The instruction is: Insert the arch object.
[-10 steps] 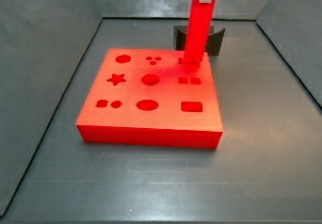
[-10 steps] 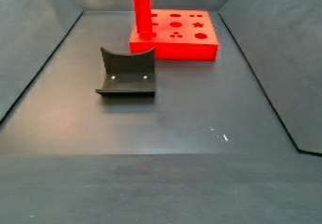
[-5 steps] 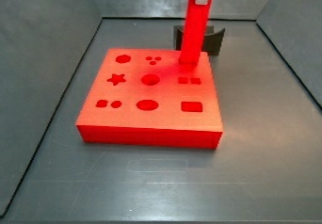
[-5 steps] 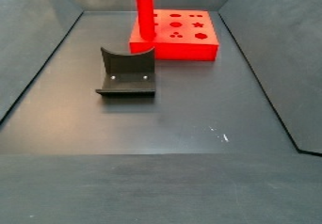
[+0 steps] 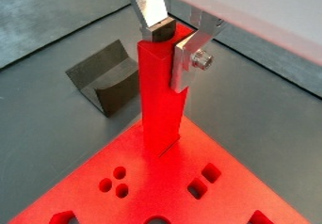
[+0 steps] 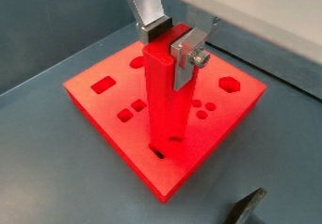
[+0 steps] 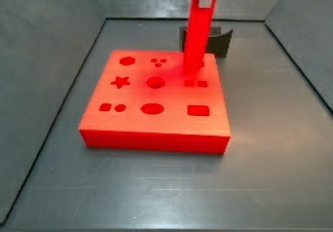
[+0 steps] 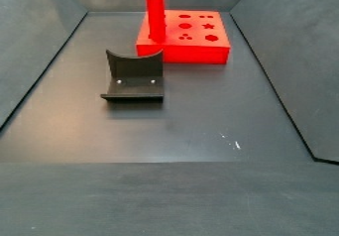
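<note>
My gripper [image 5: 171,41] clamps the red pole [image 5: 161,101] (the arch object) over the board [image 6: 113,96]. Risk: pole misses its hole and jams, tilted.

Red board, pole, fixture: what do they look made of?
Red board: looks like matte plastic, uniform colour, crisp cut holes. Red pole, with the tool closed on its top: same matte red, likely plastic. Fixture: dark with a dull sheen, possibly metal; can't confirm.

Arch object held: jaws round red pole [image 5: 161,101]
</note>
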